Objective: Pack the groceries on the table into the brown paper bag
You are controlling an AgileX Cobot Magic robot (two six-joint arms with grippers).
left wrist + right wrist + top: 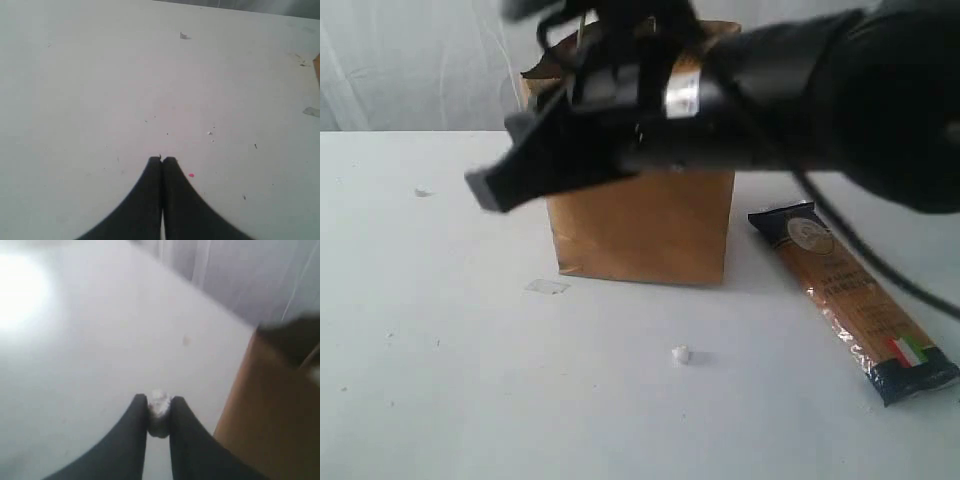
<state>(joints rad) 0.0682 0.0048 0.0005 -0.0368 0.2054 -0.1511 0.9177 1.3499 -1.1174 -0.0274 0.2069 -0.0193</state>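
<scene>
The brown paper bag [640, 225] stands upright at the middle back of the white table [470, 380]. The long spaghetti packet [850, 300] lies flat to its right. My right arm reaches across in front of the bag's upper half, and its gripper [485, 190] hangs left of the bag. In the right wrist view that gripper [159, 402] is shut on a small white crumpled lump [159, 412], with the bag's wall [270, 410] close beside it. My left gripper [161, 160] is shut with nothing in it, over bare tabletop. No other groceries are in view.
A white crumb [681, 354] lies in front of the bag and a clear scrap [547, 287] by its left corner. A small speck [422, 192] sits far left. A pink dot [191, 175] marks the table by the left fingers. A pale curtain hangs behind.
</scene>
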